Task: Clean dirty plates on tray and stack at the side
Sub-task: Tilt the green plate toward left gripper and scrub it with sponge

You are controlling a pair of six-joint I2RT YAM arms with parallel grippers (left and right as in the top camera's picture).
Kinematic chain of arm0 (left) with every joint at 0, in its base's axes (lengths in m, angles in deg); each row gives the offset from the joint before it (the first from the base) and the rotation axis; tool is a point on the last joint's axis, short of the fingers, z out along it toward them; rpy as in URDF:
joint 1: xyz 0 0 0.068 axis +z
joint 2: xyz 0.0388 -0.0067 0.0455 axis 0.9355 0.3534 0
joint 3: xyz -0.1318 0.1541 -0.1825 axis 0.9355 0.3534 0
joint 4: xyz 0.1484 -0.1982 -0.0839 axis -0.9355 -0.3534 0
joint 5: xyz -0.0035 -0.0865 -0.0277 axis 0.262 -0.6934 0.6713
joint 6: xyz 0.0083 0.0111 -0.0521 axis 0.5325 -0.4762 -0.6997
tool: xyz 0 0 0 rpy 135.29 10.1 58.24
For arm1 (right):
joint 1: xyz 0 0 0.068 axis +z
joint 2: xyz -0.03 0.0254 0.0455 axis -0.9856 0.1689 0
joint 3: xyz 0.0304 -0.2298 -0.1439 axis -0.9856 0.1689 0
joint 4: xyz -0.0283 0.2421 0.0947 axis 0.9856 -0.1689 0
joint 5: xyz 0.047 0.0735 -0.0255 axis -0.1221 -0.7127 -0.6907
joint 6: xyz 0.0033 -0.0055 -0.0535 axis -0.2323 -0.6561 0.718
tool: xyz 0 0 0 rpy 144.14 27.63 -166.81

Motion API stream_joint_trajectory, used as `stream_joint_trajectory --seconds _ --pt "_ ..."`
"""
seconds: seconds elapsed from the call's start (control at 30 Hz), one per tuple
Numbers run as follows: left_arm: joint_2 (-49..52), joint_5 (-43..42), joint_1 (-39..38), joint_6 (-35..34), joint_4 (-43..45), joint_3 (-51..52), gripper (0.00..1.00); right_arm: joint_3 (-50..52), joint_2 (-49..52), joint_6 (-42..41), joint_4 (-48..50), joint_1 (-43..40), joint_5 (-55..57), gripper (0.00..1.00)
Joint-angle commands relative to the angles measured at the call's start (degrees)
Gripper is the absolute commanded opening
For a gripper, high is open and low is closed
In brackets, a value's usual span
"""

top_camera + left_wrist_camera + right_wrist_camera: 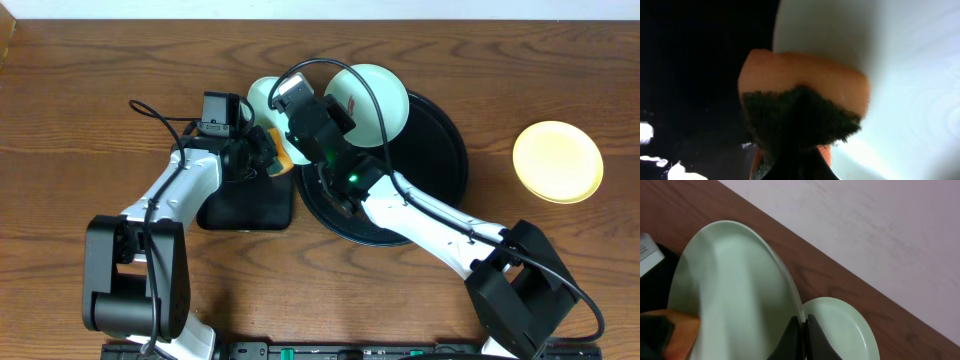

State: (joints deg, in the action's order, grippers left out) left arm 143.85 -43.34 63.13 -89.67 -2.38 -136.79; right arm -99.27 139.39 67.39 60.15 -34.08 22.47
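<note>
My right gripper (pixel 804 323) pinches the mint plate (pixel 730 290) by its rim, so my left gripper (pixel 258 152), squeezing the sponge (pixel 805 82), should rub softly.

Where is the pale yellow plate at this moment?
In the overhead view, the yellow plate lies alone on the table at the right, apart from the round black tray.

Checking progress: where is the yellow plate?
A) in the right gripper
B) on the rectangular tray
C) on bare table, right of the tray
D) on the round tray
C: the yellow plate lies alone on the table, apart from the round tray.
</note>
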Motion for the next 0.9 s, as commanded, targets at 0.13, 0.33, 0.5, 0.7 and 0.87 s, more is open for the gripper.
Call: stream_joint_trajectory --seconds 0.13,0.33,0.5,0.7,0.87 --pt "0.2 8.7 0.0 0.8 -5.0 -1.0 0.07 -0.7 -0.4 0.8 0.2 0.8 -1.2 0.01" --pt "0.1 10.0 0.0 1.0 -10.3 -1.4 0.07 -0.7 -0.4 2.1 0.2 0.7 -1.2 0.01" --pt "-1.0 9.0 0.0 1.0 -13.9 -3.1 0.07 -0.7 -0.4 2.8 0.2 0.7 -0.8 0.01" --pt "-7.0 3.5 0.2 1.0 -13.3 -3.1 0.07 -0.7 -0.4 3.0 0.2 0.7 -0.8 0.01" --pt "-9.6 1.9 0.1 -0.8 -9.1 -3.1 0.08 -0.7 -0.4 3.0 0.2 0.7 -0.8 0.01"
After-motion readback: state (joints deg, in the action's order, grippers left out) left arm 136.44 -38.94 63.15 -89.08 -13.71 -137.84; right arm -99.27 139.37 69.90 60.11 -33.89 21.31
